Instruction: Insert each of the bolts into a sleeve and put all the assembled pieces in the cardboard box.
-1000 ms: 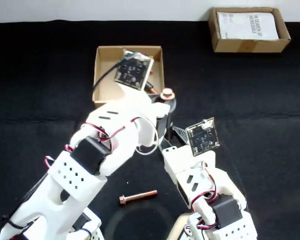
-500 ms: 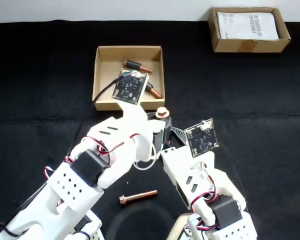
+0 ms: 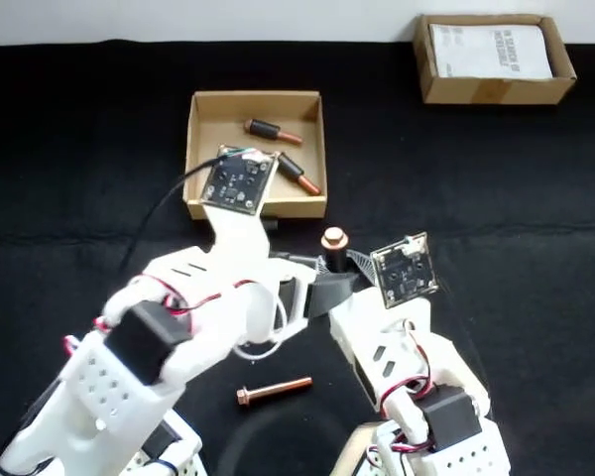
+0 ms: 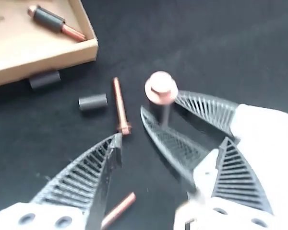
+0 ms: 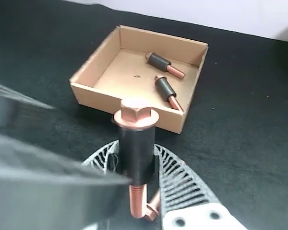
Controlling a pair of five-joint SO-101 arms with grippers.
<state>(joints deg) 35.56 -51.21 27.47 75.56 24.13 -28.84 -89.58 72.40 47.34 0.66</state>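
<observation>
My right gripper is shut on a dark sleeve that stands upright with a copper bolt through it. This piece is just in front of the cardboard box. Two assembled pieces lie in the box. My left gripper is open, beside the right gripper's fingers and not touching the held piece. Two loose sleeves and a loose bolt lie on the black table near the box. Another bolt lies nearer the arm bases.
A second cardboard box holding a printed sheet stands at the back right. The black table to the left and right of the arms is open room. The left arm covers the table's middle in the high view.
My left arm drew back from over the cardboard box toward the near side, uncovering the pieces inside. The bolt came down into the sleeve in the right gripper.
</observation>
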